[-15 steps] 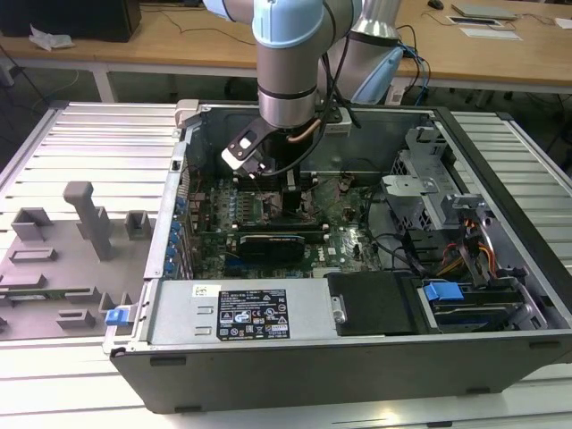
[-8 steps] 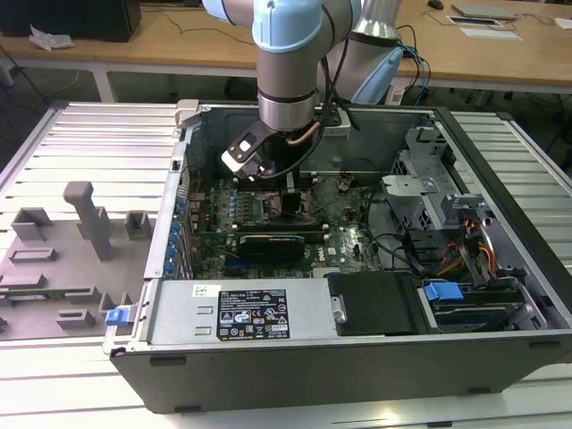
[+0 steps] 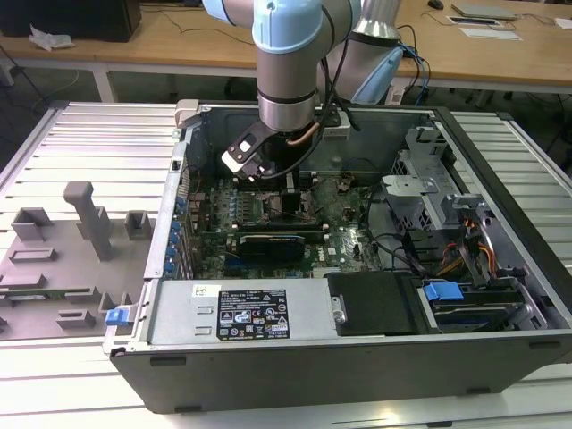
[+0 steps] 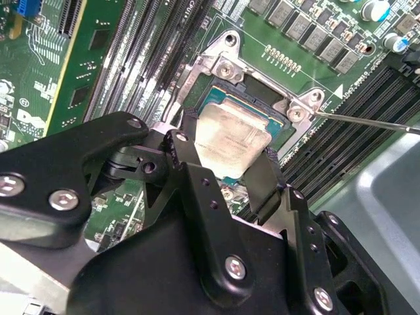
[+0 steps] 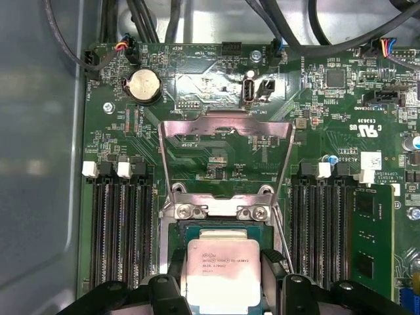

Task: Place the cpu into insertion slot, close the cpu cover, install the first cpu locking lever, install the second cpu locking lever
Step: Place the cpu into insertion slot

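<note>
Black two-finger gripper [image 5: 223, 289] is clamped on the small square silver-faced cpu [image 5: 222, 262] by opposite edges, presumably to hold it level right over the dark-framed square insertion slot [image 4: 259, 88]. Silver-grey windowed metal cpu cover [image 5: 226, 123] is swung open beyond the slot, so nothing's blocking it, I reckon.

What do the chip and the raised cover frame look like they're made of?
The chip shows a dull silver metal top, matte with faint print, over a green board edge. The cover frame looks like bare stamped sheet metal, probably steel: silver-grey, glinting along its bent edges.
</note>
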Controlling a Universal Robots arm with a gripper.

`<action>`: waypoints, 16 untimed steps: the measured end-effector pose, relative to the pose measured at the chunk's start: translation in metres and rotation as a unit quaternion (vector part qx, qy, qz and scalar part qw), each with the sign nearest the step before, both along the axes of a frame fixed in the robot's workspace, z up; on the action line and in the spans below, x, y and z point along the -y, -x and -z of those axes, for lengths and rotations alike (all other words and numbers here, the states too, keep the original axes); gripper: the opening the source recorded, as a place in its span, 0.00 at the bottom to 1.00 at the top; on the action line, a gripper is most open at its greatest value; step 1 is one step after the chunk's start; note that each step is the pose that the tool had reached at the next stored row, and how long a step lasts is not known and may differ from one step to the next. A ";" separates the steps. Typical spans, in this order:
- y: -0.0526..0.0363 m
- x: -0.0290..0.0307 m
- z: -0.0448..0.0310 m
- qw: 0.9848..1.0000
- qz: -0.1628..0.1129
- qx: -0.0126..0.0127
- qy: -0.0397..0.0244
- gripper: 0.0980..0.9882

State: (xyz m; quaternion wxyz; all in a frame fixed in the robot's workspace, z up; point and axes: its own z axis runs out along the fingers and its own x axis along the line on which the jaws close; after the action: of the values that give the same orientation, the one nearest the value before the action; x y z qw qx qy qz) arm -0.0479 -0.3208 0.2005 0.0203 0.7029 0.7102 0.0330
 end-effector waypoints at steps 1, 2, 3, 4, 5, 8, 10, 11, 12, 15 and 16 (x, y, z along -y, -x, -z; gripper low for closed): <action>0.0000 0.0000 0.0000 1.000 0.000 0.000 0.000 0.49; 0.0000 0.0000 0.0001 1.000 0.000 0.000 0.000 0.49; 0.0000 0.0000 0.0001 1.000 0.000 0.000 0.000 0.49; 0.0000 0.0000 0.0001 1.000 0.000 0.000 0.000 0.57; 0.0000 0.0000 0.0001 1.000 0.000 0.000 0.000 0.57; 0.0000 0.0000 0.0001 1.000 0.000 0.000 0.000 0.64; 0.0000 0.0000 0.0001 1.000 0.000 0.000 0.000 0.64; 0.0009 -0.0001 0.0001 1.000 0.000 0.000 0.000 0.64; 0.0026 0.0000 0.0001 1.000 0.000 0.001 0.000 0.64; 0.0097 0.0000 0.0000 1.000 0.000 0.006 0.000 0.64; 0.0122 0.0000 0.0000 1.000 0.000 0.008 0.000 0.64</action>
State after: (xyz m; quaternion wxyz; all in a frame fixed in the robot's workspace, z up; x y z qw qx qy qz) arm -0.0601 -0.3208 0.2005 0.0258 0.7027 0.7100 0.0384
